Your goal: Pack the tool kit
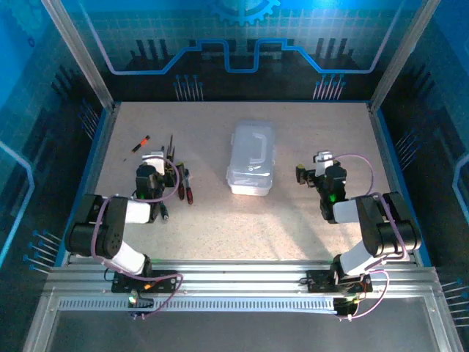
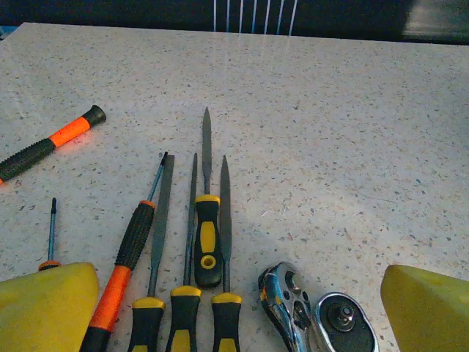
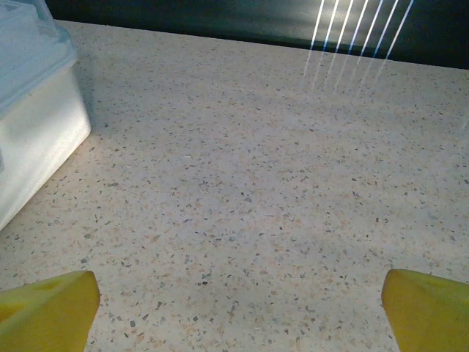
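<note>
The tool kit's clear plastic case (image 1: pixel 252 158) lies shut at the table's middle, handle on top; its corner (image 3: pixel 33 110) shows to the left of my right gripper. The tools lie loose on the left: an orange-and-black screwdriver (image 2: pixel 51 141) off on its own, a second one (image 2: pixel 126 265), several yellow-and-black needle files (image 2: pixel 207 238), and two chrome ratchet heads (image 2: pixel 316 312). My left gripper (image 2: pixel 234 315) hangs open just over the row of files and ratchets, holding nothing. My right gripper (image 3: pixel 234 315) stands open over bare table, right of the case.
The speckled tabletop (image 1: pixel 308 220) is walled by a blue rim and metal posts (image 1: pixel 77 51). Bare table lies in front of the case and to its right. Both arm bases sit on the rail at the near edge (image 1: pixel 234 282).
</note>
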